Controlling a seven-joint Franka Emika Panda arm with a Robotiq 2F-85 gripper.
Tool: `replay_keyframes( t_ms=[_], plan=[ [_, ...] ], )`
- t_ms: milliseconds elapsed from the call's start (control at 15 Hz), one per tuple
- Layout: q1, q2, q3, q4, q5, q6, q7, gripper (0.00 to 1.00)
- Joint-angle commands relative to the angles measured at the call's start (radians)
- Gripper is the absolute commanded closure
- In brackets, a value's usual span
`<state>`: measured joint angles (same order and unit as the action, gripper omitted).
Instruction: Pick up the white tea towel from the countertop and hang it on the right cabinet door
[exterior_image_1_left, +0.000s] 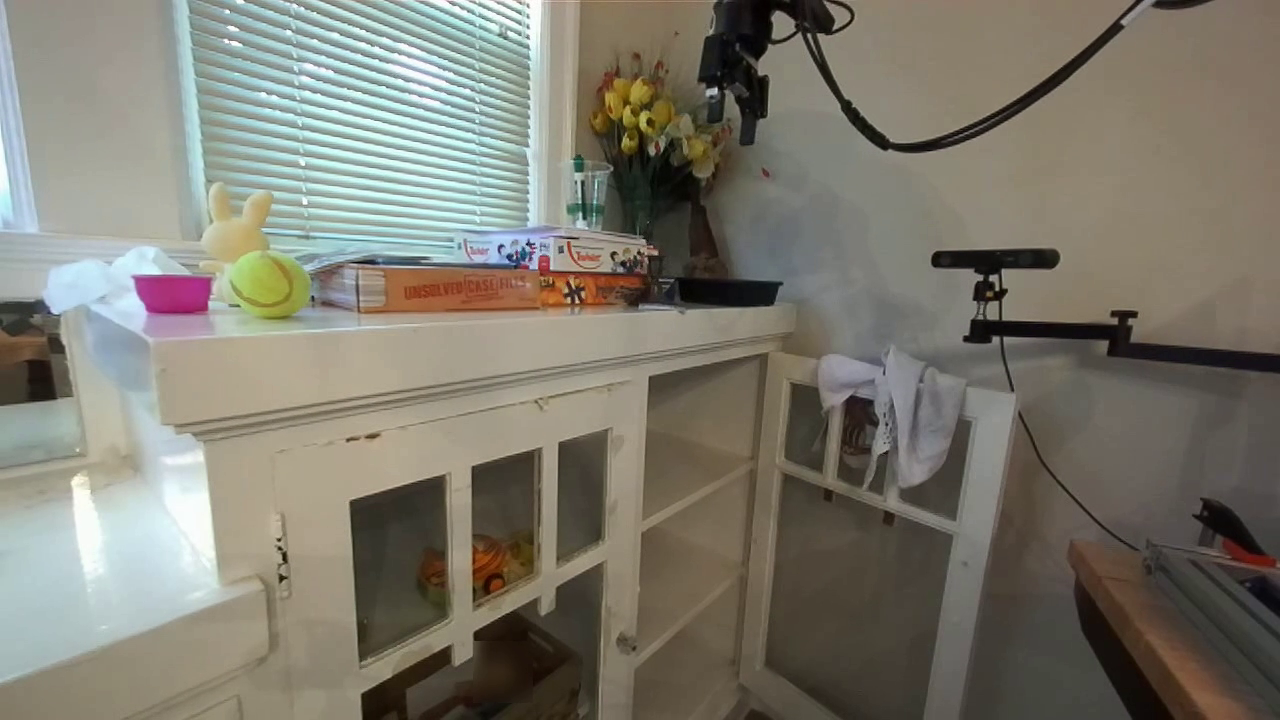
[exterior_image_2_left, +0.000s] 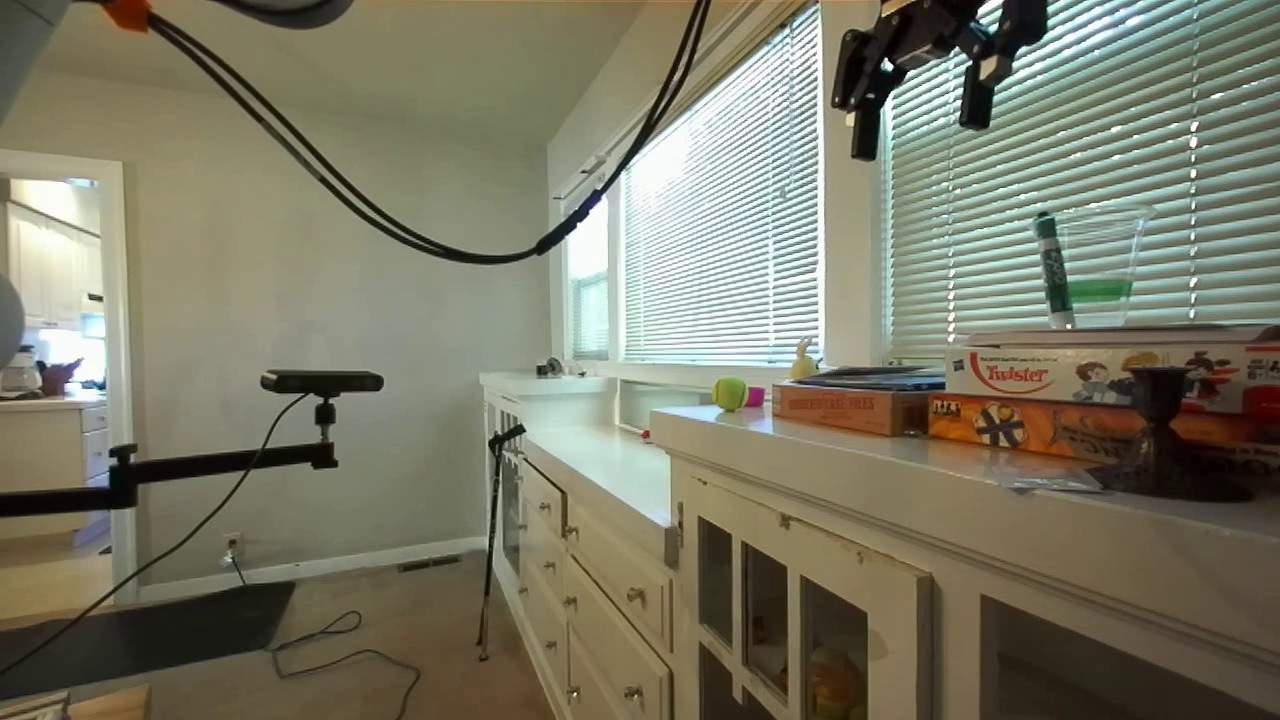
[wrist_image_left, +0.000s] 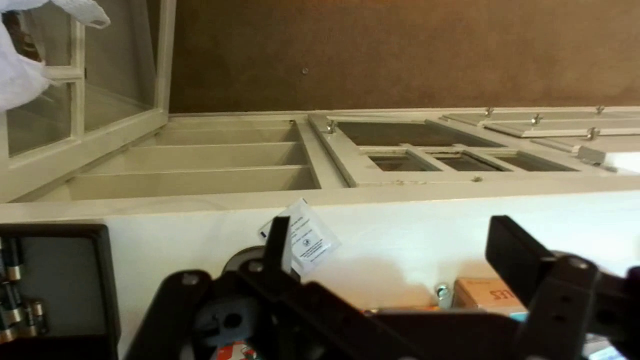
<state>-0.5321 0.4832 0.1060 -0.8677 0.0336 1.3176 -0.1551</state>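
Observation:
The white tea towel hangs draped over the top rail of the open right cabinet door. Part of it falls in front of the door's small upper panes. It also shows at the upper left edge of the wrist view; it is out of view in the exterior view that looks along the counter. My gripper is high above the countertop, apart from the towel. It also shows in an exterior view. In the wrist view its fingers are wide apart with nothing between them.
On the countertop are game boxes, an orange case-files box, a tennis ball, a pink bowl, a black tray, a cup with a marker, a candle holder and a flower vase. A camera arm stands beyond the door.

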Motion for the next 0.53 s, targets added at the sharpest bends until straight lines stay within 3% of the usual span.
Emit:
replay_keyframes(
  t_ms=[0, 467],
  plan=[
    [-0.013, 0.028, 0.021, 0.042, 0.033, -0.065, -0.068, 0.0],
    [-0.002, 0.018, 0.009, 0.008, 0.004, -0.045, -0.049, 0.0]
  ],
)
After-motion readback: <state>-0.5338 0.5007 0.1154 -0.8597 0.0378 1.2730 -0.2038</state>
